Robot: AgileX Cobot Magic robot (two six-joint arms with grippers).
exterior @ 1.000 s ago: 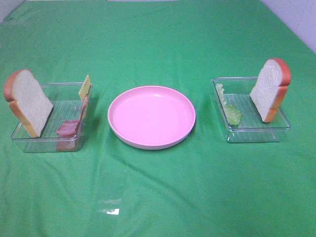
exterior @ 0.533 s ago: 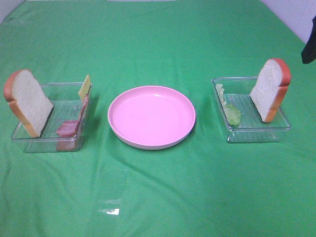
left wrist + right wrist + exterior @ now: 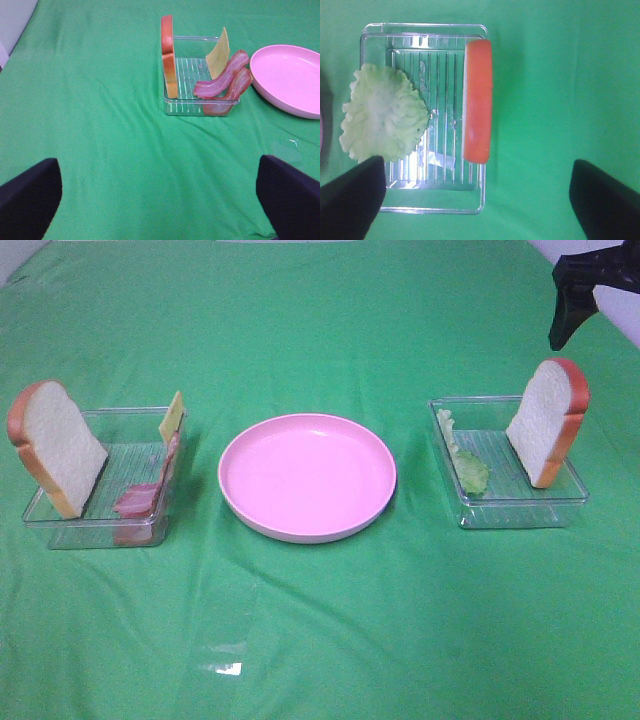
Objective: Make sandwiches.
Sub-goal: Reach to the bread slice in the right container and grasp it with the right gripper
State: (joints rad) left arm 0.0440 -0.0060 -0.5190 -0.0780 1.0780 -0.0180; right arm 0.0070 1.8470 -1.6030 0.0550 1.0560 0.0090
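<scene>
Desk point(image 3: 320, 320), green cloth cover. Pink plate point(image 3: 300, 535) at centre, bare.

Two clear trays: left tray point(image 3: 90, 530) near the left edge, right tray point(image 3: 510, 515) near the right edge.

Left claw point(image 3: 160, 200): released, fingers wide apart, above bare cloth, well apart from the left tray. Right claw point(image 3: 475, 195): released, fingers wide apart, high over the right tray, touching nothing.

Sandwich parts all in the trays, none stacked:
- left bread slice point(image 3: 60, 448), on edge, leaning at the left tray's outer side
- right bread slice point(image 3: 545, 420), on edge, at the right tray's outer side
- lettuce point(image 3: 470, 472), right tray, plate side
- bacon point(image 3: 140, 498), left tray, plate side
- cheese point(image 3: 172, 417), upright, left tray's far plate-side corner
</scene>
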